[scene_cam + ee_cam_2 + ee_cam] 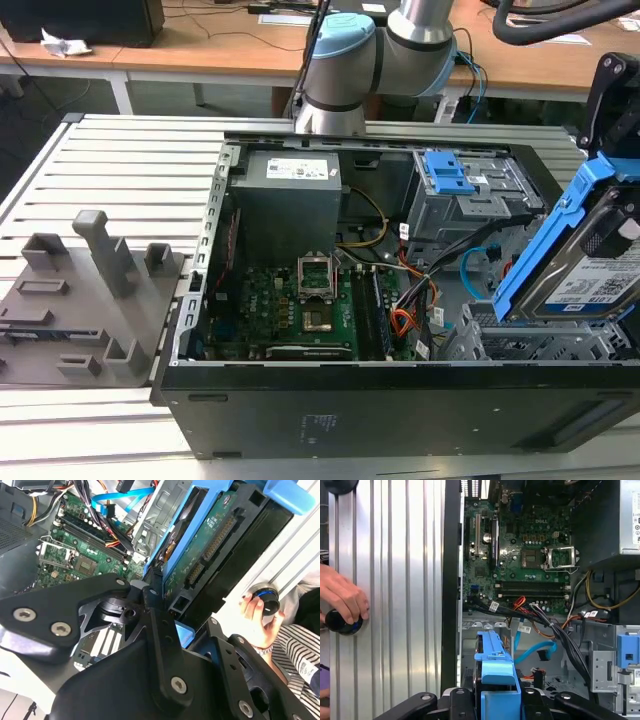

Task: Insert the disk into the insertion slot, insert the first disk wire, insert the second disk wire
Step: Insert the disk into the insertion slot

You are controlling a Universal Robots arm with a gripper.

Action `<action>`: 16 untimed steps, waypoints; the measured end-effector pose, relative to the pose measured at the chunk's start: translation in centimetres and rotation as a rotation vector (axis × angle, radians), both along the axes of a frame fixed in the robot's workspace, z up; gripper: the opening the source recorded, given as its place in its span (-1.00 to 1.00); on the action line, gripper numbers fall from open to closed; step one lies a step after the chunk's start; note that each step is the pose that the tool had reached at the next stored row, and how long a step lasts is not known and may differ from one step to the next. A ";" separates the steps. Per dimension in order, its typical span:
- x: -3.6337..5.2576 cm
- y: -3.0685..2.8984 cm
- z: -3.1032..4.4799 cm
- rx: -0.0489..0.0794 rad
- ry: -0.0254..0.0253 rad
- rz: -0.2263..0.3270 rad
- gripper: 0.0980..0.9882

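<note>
We find the gripper [497, 702] closed on the disk [585, 275]. It is clamped across the blue carrier near one end, and the jaws stand no wider than the disk between them.

In the exterior view the disk hangs tilted at the view's right end of the open case [300, 410]. Its lower end is down at the rim of the slot [520, 345] and its upper end is raised toward the view's right. We cannot tell whether the lower end touches the slot. The disk is not seated: most of its length stands above the perforated metal. In the second wrist view its circuit-board face and connector row are turned toward the case's black side wall.

The case lies on its side on a slotted table [120, 160]. Inside it we note:
- the board [300, 310], near the middle;
- the power supply [290, 200], just beyond the board;
- the tall cage [450, 190] with its blue latch, just beyond the slot.

A blue cable [535, 652] lies loose with orange and black leads between the board and the slot, apart from the disk.

In both wrist views a person's hand [342, 597] rests on a black knob [342, 622] on the table, outside the case wall nearest the disk. A grey fixture [80, 290] sits on the table beside the case, at the exterior view's left.
</note>
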State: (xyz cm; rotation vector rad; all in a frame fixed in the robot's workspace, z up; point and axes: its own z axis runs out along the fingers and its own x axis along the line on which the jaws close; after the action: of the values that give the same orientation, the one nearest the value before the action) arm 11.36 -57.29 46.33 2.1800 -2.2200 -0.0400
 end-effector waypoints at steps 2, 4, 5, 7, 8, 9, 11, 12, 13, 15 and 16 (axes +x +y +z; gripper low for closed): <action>0.00 0.00 -0.24 0.000 0.0000 0.000 -0.40; 0.00 0.00 -0.45 0.000 0.0000 0.000 -0.40; 0.00 0.00 -0.54 0.000 0.0000 0.000 -0.40; 0.00 0.00 -0.67 0.000 0.0000 0.000 -0.40; 0.00 0.00 -0.79 0.000 0.0000 0.000 -0.40; 0.00 0.00 -0.91 0.000 0.0000 0.000 -0.40; 0.00 0.00 -1.19 0.000 0.0000 0.000 -0.40; 0.00 0.00 -1.30 0.000 0.0000 0.000 -0.40; 0.00 0.00 -1.46 0.000 0.0000 0.000 -0.40; 0.00 0.00 -1.75 0.000 0.0000 0.000 -0.40; 0.00 0.00 -1.87 0.000 0.0000 0.000 -0.40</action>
State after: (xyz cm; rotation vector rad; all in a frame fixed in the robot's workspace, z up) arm 11.36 -57.28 44.46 2.1800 -2.2199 -0.0398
